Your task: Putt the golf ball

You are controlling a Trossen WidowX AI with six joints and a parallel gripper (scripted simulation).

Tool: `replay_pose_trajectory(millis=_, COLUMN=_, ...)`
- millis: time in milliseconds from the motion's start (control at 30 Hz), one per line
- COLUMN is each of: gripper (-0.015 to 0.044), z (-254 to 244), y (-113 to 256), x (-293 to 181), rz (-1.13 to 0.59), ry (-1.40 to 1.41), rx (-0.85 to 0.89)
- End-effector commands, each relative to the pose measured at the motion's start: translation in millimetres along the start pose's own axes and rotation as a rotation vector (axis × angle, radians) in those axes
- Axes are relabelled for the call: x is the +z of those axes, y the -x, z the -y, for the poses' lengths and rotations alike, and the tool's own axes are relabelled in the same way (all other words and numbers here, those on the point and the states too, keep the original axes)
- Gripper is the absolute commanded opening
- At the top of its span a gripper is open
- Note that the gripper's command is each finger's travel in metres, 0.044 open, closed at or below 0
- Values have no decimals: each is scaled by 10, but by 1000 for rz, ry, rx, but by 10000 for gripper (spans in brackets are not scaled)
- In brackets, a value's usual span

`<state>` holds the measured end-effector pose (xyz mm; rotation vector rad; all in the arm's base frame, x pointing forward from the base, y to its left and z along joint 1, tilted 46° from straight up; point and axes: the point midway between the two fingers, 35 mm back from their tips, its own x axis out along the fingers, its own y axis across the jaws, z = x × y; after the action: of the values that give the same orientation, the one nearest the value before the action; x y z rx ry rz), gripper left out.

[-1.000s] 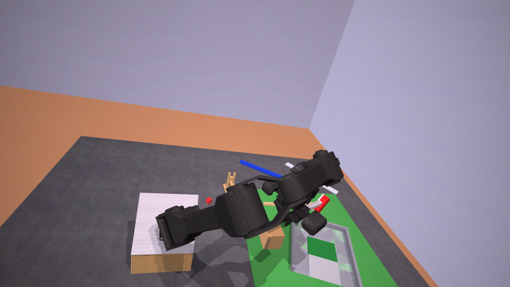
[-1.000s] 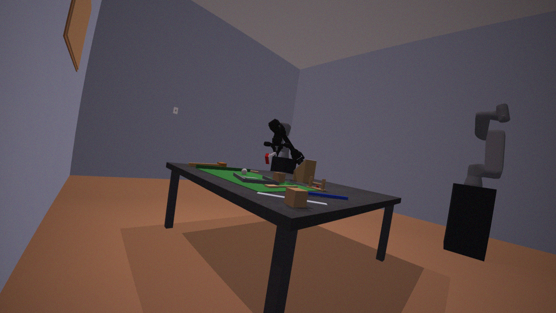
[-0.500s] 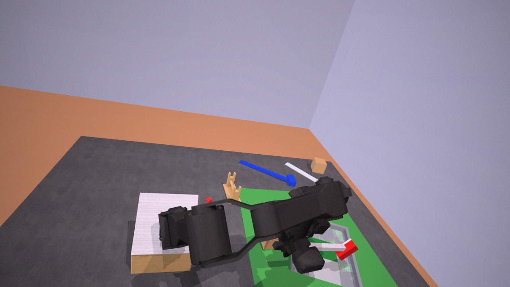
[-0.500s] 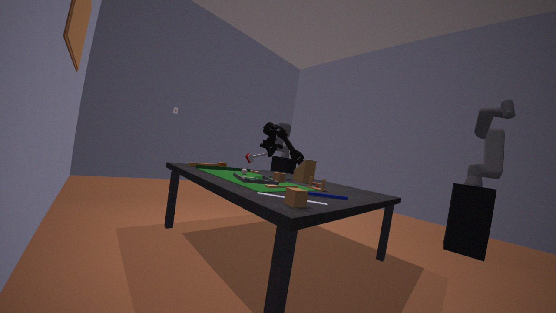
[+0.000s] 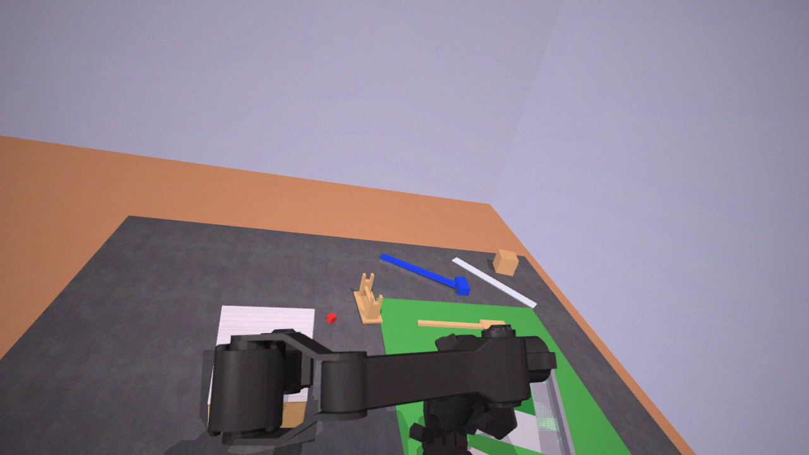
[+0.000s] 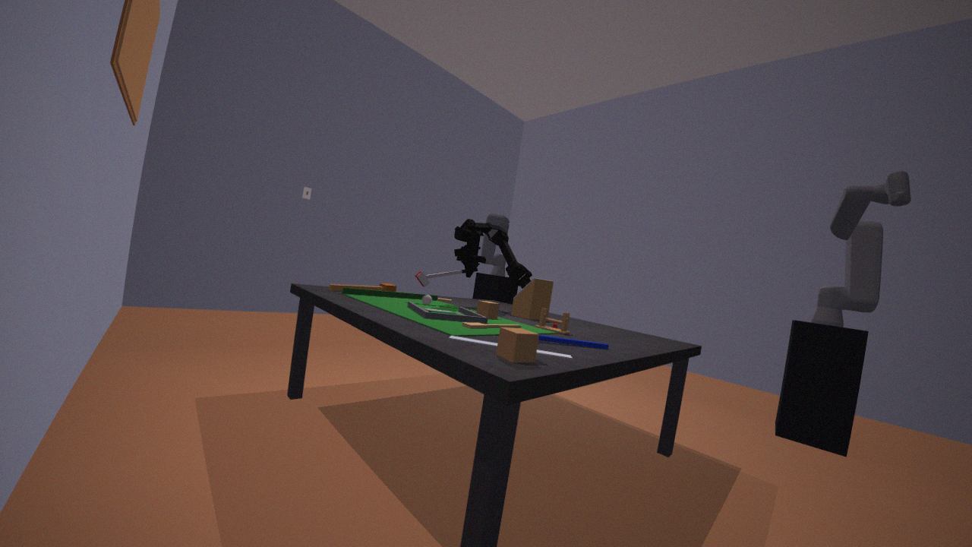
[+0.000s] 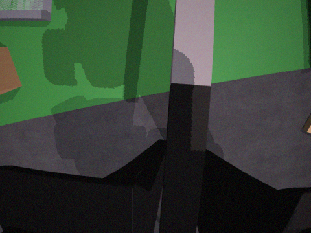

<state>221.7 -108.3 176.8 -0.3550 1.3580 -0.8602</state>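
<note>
My gripper [image 6: 468, 273] [image 7: 175, 148] is shut on the red putter by its black grip, above the table beyond the mat's edge. The putter's pale shaft [image 6: 446, 273] [image 7: 194, 39] reaches out over the green mat, and its red-edged head [image 6: 421, 279] hangs in the air in the exterior view. The white golf ball [image 6: 427, 299] rests on the mat beyond the grey frame [image 5: 560, 416] [image 6: 445, 314] [image 7: 29, 15]. Inside the frame, the white ramp [image 5: 527, 431] and dark raised green [image 5: 526, 404] are partly hidden by the arm in the top view, where the gripper's hold is hidden.
A blue putter [image 5: 418, 270] [image 6: 577, 342], a white strip [image 5: 492, 281] and a wooden cube [image 5: 505, 263] [image 6: 516, 345] lie near the table edge. A wooden putter [image 5: 449, 324] lies on the mat near another wooden block [image 6: 487, 308] [image 7: 8, 71]. A wooden stand [image 5: 370, 311] is beside a red cube [image 5: 331, 318].
</note>
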Motion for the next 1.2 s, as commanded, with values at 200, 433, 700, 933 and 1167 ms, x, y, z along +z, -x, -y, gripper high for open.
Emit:
replay_pose_trajectory(millis=200, gripper=0, z=151, y=-50, x=-80, rz=5, ry=-85, rx=-16)
replay_pose_trajectory(millis=433, gripper=0, z=156, y=-306, x=-78, rz=6, ry=-85, rx=-16)
replay_pose_trajectory(millis=700, gripper=0, z=164, y=-431, x=-82, rz=7, ry=-86, rx=-18)
replay_pose_trajectory(millis=933, gripper=0, z=164, y=-537, x=-79, rz=7, ry=-86, rx=-18)
replay_pose_trajectory(millis=1167, gripper=0, z=169, y=-648, x=-81, rz=7, ry=-86, rx=-19)
